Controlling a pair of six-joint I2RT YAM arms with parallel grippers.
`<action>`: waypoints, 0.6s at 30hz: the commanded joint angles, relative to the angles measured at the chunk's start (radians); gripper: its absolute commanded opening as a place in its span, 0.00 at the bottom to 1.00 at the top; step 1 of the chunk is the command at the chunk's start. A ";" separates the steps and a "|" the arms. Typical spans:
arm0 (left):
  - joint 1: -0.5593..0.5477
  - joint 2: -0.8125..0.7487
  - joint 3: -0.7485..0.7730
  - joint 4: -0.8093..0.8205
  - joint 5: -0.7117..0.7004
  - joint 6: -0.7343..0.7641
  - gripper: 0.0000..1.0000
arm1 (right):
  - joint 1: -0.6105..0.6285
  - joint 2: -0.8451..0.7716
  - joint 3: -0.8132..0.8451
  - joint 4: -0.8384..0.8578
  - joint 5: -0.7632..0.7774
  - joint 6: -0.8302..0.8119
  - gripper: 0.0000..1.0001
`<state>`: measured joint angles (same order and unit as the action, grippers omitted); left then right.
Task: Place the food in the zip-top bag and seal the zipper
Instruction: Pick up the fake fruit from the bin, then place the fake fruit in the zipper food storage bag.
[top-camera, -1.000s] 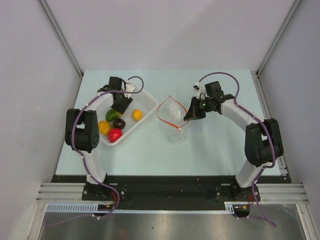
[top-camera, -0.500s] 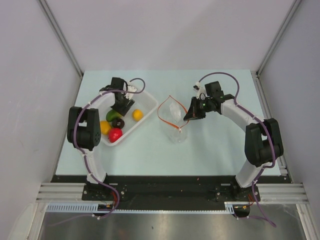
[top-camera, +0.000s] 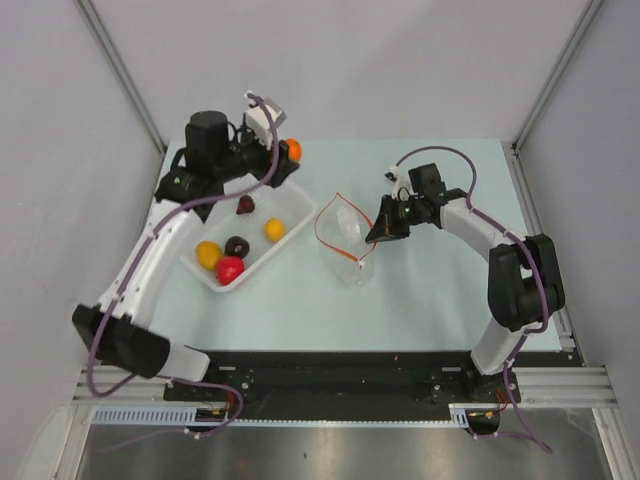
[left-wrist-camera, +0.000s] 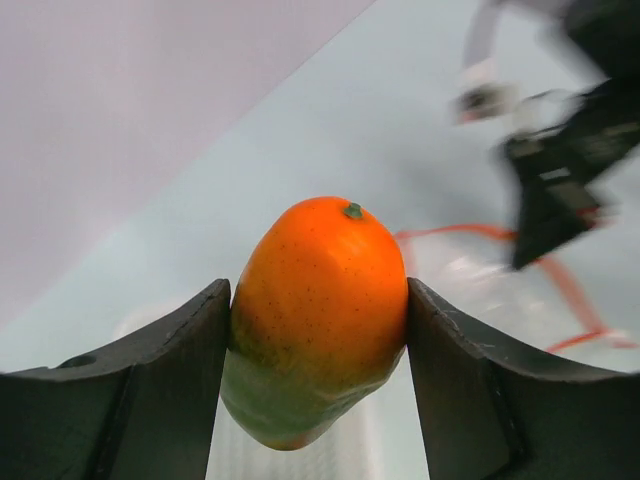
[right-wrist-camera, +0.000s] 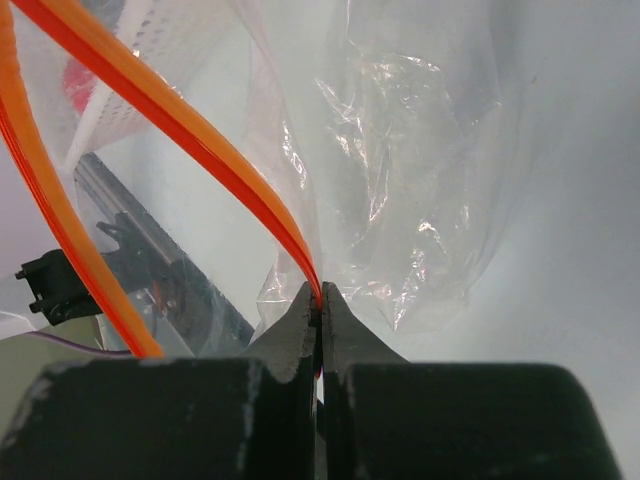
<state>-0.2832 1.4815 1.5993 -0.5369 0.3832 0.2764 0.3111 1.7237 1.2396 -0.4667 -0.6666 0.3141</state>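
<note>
the left gripper (top-camera: 287, 151) is clamped on an orange toy fruit (left-wrist-camera: 320, 290) with a greenish underside, lifted near the far edge of the desk, over the far corner of the white basket (top-camera: 300, 206). its jaws press the fruit's two flanks at its widest part. the fruit looks smooth, hard and light, so a squeeze should not dent it, but the rounded sides could slip if the grip drifts toward either end. the other food, two yellow pieces (top-camera: 208, 253), a red piece (top-camera: 231, 269) and some darker ones, lies in the basket toward the left edge. the zip-top bag (top-camera: 347, 245) sits about mid-desk, thin, crinkly and floppy. the right gripper (right-wrist-camera: 319, 305) is closed on the zipper (right-wrist-camera: 200, 130), pinching that red-orange strip at the side toward the right edge and holding the mouth open. the strip looks like the stiffest place to hold; the film alone would likely crumple.
</note>
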 joint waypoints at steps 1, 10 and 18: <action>-0.169 -0.104 -0.191 0.329 0.204 -0.140 0.48 | 0.002 0.013 0.021 0.022 -0.051 0.010 0.00; -0.428 0.049 -0.251 0.448 0.194 -0.116 0.46 | -0.007 0.020 0.029 0.033 -0.099 0.022 0.00; -0.441 0.128 -0.311 0.377 0.025 0.018 0.66 | -0.024 0.017 0.023 0.037 -0.137 0.031 0.00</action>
<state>-0.7273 1.6199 1.2888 -0.1688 0.4969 0.2077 0.2981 1.7432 1.2396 -0.4503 -0.7616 0.3325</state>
